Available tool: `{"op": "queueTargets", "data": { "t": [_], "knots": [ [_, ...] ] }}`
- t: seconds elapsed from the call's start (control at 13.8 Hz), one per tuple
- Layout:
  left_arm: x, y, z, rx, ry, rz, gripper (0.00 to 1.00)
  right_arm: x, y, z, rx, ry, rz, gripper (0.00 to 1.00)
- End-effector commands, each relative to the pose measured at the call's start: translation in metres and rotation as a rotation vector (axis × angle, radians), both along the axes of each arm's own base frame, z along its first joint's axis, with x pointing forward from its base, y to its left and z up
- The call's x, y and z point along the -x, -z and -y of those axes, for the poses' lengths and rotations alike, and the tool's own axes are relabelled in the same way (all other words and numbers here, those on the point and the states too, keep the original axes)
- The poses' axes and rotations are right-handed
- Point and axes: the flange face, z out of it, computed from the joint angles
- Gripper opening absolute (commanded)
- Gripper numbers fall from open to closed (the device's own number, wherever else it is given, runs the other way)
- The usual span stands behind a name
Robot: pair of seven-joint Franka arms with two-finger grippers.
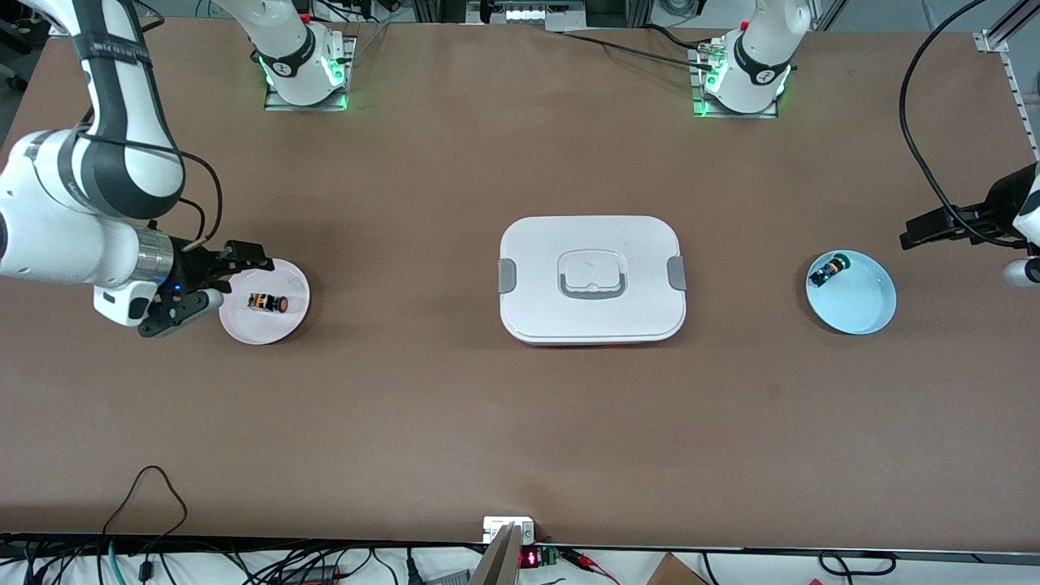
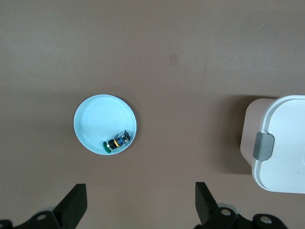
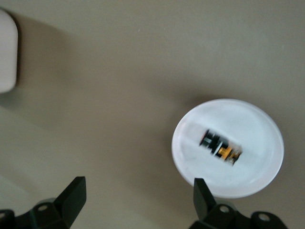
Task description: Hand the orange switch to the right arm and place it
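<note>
The orange switch (image 1: 268, 303) (image 3: 221, 147) lies on its side on a small white plate (image 1: 288, 276) (image 3: 248, 124) toward the right arm's end of the table. My right gripper (image 1: 242, 281) (image 3: 138, 188) hovers open at that plate's edge, apart from the switch, with nothing between its fingers. My left gripper (image 1: 959, 256) (image 2: 141, 191) waits open and empty over the table at the left arm's end, beside a pale blue plate (image 1: 861, 305) (image 2: 95, 119).
A small switch with a green cap (image 1: 829, 269) (image 2: 116, 141) lies in the blue plate. A white lidded container (image 1: 544, 244) (image 2: 286, 143) (image 3: 5, 52) with grey clasps sits mid-table between the two plates. Cables run along the table's near edge.
</note>
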Motion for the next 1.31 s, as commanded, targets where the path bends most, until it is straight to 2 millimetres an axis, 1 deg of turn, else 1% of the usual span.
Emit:
{"op": "queueTargets", "data": {
  "t": [0.0, 0.22, 0.36, 0.44, 0.58, 0.65, 0.73, 0.8, 0.95, 1.02, 1.16, 1.24],
  "knots": [
    [-0.003, -0.005, -0.001, -0.012, 0.001, -0.002, 1.00, 0.009, -0.041, -0.008, 0.010, 0.125, -0.085, 1.00],
    [-0.003, -0.005, -0.001, -0.012, 0.001, -0.002, 1.00, 0.014, -0.073, -0.012, 0.048, 0.175, -0.161, 1.00],
    [-0.003, -0.005, -0.001, -0.011, 0.001, -0.002, 1.00, 0.018, -0.100, -0.010, 0.093, 0.150, -0.187, 1.00],
    [-0.003, -0.005, -0.001, -0.009, 0.001, -0.002, 1.00, 0.018, -0.112, -0.011, 0.132, 0.133, -0.174, 1.00],
    [-0.003, -0.004, -0.001, -0.011, 0.001, -0.003, 1.00, 0.015, -0.138, -0.021, 0.268, 0.082, -0.094, 1.00],
    [-0.003, -0.004, -0.002, -0.010, 0.001, -0.003, 1.00, 0.011, -0.151, -0.019, 0.326, 0.080, -0.049, 1.00],
    [-0.003, -0.004, -0.002, -0.010, 0.001, -0.005, 1.00, 0.005, -0.158, -0.009, 0.371, 0.095, 0.004, 1.00],
    [-0.003, -0.005, -0.002, -0.010, -0.001, -0.003, 1.00, -0.005, -0.163, 0.006, 0.388, 0.117, 0.070, 1.00],
    [-0.003, -0.005, -0.003, -0.010, -0.002, -0.003, 1.00, -0.011, -0.166, 0.051, 0.394, 0.186, 0.098, 1.00],
    [-0.003, -0.005, -0.004, -0.011, -0.004, -0.003, 1.00, -0.010, -0.166, 0.067, 0.386, 0.227, 0.093, 1.00],
    [-0.003, -0.005, -0.004, -0.012, -0.002, -0.003, 1.00, -0.004, -0.160, 0.086, 0.384, 0.262, 0.067, 1.00],
    [-0.003, -0.005, -0.004, -0.014, -0.004, -0.003, 1.00, 0.002, -0.157, 0.088, 0.382, 0.262, 0.057, 1.00]
  ]
}}
